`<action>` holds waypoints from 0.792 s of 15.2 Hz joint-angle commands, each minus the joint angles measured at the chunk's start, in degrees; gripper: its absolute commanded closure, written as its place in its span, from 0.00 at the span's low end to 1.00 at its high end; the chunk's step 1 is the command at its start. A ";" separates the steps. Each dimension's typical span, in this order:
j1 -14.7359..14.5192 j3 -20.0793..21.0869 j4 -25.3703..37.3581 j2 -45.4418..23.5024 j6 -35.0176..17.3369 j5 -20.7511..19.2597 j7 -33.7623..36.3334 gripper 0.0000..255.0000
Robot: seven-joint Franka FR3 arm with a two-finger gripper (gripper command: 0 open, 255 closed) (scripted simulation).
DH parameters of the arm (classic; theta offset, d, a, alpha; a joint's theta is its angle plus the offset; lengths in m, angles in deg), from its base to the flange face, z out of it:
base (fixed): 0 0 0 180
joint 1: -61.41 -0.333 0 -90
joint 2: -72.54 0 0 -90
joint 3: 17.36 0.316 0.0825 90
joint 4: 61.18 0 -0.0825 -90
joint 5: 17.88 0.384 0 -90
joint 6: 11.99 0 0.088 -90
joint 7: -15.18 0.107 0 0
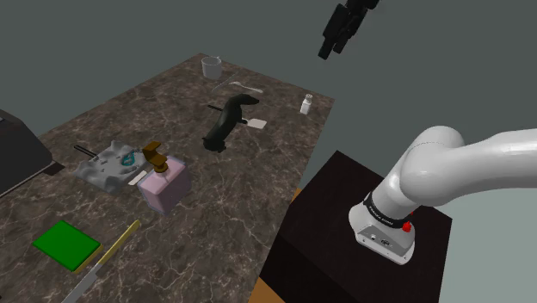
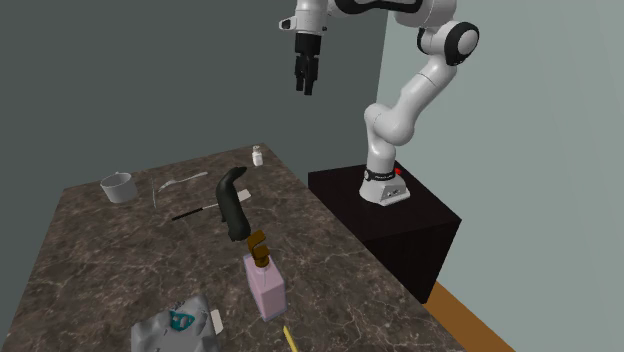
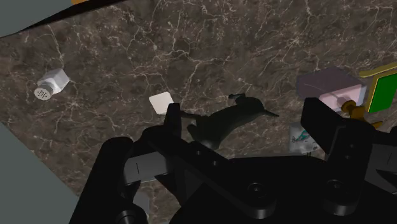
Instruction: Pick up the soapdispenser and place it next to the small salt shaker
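Observation:
The soap dispenser (image 1: 163, 182) is a pale pink block with a brown pump. It stands upright on the dark marble table (image 1: 224, 215), and I also see the dispenser (image 2: 264, 282) (image 3: 332, 89) in the other two views. The small white salt shaker (image 1: 305, 104) (image 2: 257, 155) (image 3: 49, 84) stands near the table's far corner, by the edge closest to the stand. My black gripper (image 1: 337, 34) (image 2: 305, 78) (image 3: 243, 113) hangs high above the table, open and holding nothing, well apart from both things.
Between dispenser and shaker lie a dark curved object (image 1: 225, 122) and a white-bladed spatula (image 1: 258, 125). A white cup (image 1: 212, 66) and a spoon (image 1: 245, 86) sit at the far end. A grey crumpled thing (image 1: 110, 165), a green square (image 1: 65, 243) and a long yellow tool (image 1: 108, 256) lie nearer.

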 commanded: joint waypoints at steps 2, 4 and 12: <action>-0.46 0.66 -0.76 -0.68 -1.59 0.67 0.29 0.00; -1.40 2.01 -2.09 -2.23 -4.78 2.00 0.83 0.00; -5.22 7.50 -4.73 -10.86 -17.62 6.85 2.55 0.00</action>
